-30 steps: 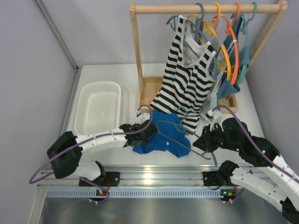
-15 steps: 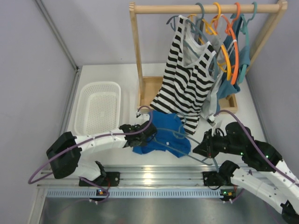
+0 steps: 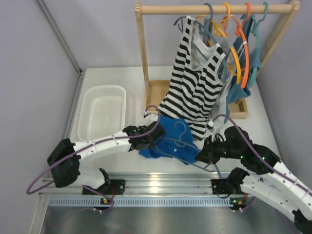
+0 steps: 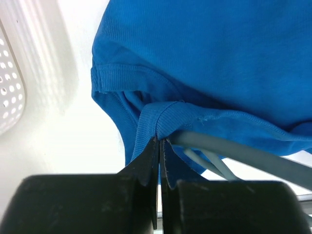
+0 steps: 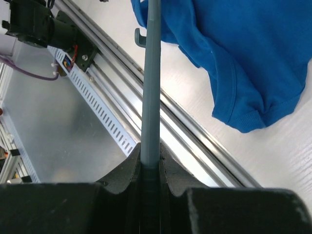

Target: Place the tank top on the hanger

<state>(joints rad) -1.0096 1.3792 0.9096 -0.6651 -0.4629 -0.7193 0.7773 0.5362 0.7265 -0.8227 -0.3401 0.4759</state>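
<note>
The step in hand looks like threading: the hanger [image 5: 150, 83] is being worked into the tank top [image 3: 161, 148], which lies crumpled on the table [image 3: 112, 75] just behind the front rail [image 3: 161, 183], between the 2 arms.

The left end effector [image 4: 159, 146] has its fingers pressed together on a ribbed strap at the top's edge. In the left wrist view, a grey-blue bar of the hanger comes out from under that strap, so 1 shoulder of the hanger seems to be inside an opening already. The right end effector [image 5: 150, 163] is clamped on a straight bar of the hanger, whose far end reaches to the blue fabric. From above, the hook lies over the cloth.

The next move probably calls for the right arm to slide the hanger further through while the left holds the strap taut, then draws it over the hanger's shoulder. The other strap is not yet on. The soft cloth may bunch or slip.
</note>
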